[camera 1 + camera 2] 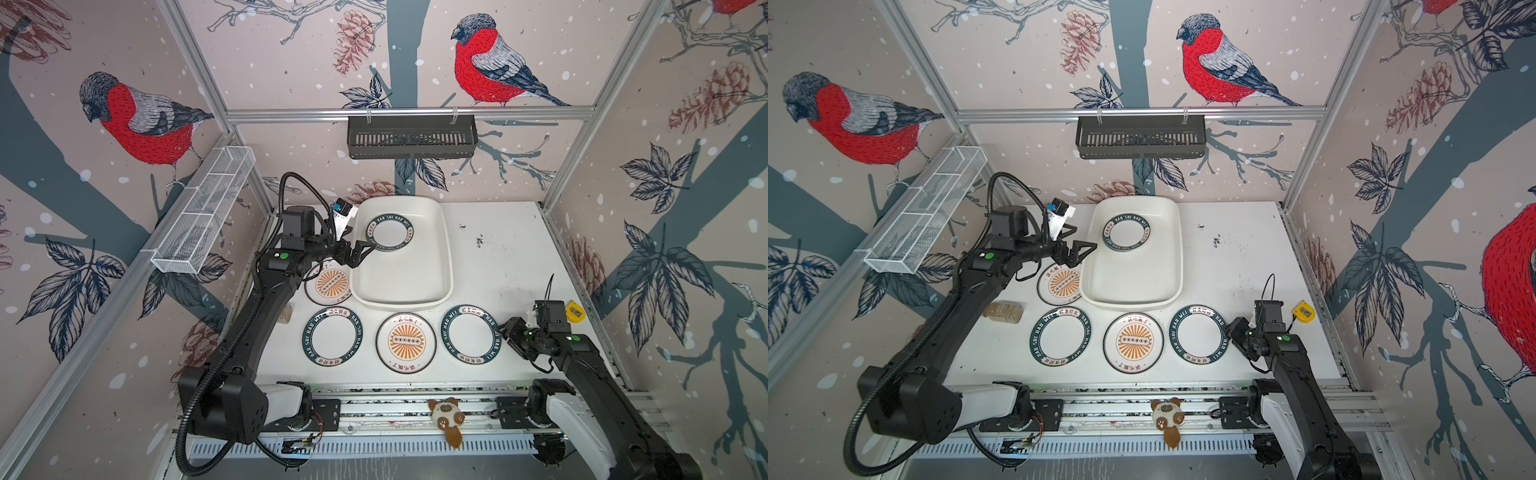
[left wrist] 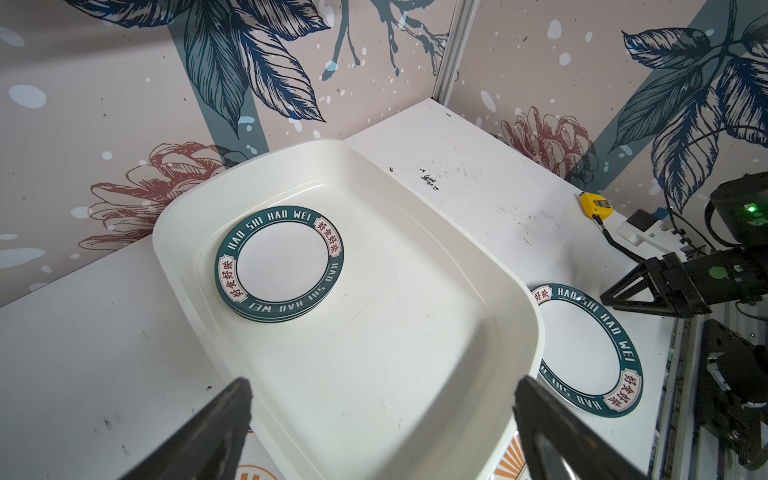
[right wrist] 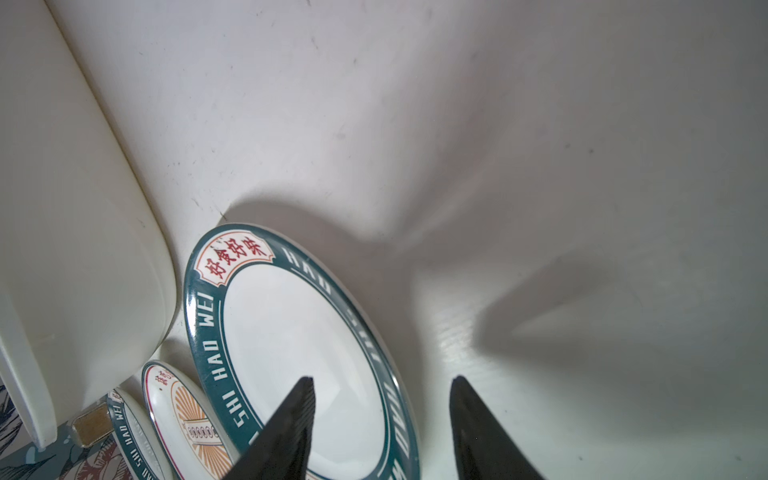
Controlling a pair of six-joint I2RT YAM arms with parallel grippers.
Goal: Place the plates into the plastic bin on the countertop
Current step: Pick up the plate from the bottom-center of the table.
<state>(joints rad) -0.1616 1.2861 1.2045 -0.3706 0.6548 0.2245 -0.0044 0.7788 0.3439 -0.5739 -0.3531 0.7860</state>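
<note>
The white plastic bin [image 1: 401, 305] sits at the back middle of the countertop [image 1: 511, 257]. In it lies a green-rimmed plate [image 1: 390, 234] [image 2: 279, 262], on top of a short stack. On the countertop in both top views lie two more green-rimmed plates [image 1: 332, 337] [image 1: 470, 334] and two orange sunburst plates [image 1: 406, 341] [image 1: 330, 284]. My left gripper [image 1: 361, 253] [image 2: 384, 384] hangs open over the bin's left rim, empty. My right gripper [image 1: 505, 330] [image 3: 382, 379] is open astride the right plate's [image 3: 291, 332] outer rim, one finger over the plate, one over the countertop.
A black slotted basket [image 1: 411, 135] hangs on the back rail and a white wire basket [image 1: 203, 210] on the left rail. A yellow tape measure [image 1: 575, 311] lies by the right wall, a small clear box [image 1: 1003, 311] under the left arm, a plush toy [image 1: 446, 417] on the front rail.
</note>
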